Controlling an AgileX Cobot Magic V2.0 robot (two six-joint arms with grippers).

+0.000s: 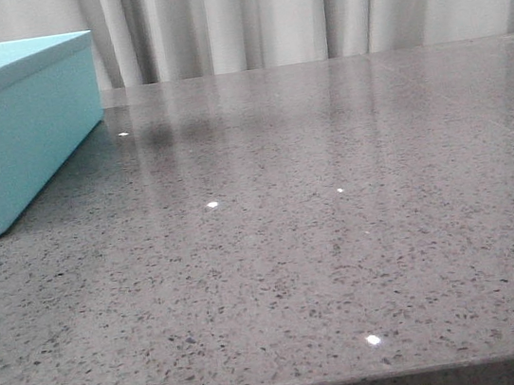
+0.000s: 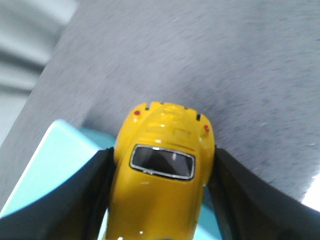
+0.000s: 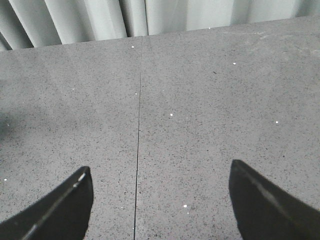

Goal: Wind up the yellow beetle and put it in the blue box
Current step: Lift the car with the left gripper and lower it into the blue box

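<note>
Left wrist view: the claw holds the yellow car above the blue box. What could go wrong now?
1. The car hangs near a corner of the box, not its middle; released here, it might strike the rim or land on the table.
2. The left claw grips smooth, rounded sides, so the car could slip early.

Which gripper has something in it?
The left gripper: its black fingers clamp the glossy yellow beetle toy car. The right gripper is open over bare grey table.
</note>
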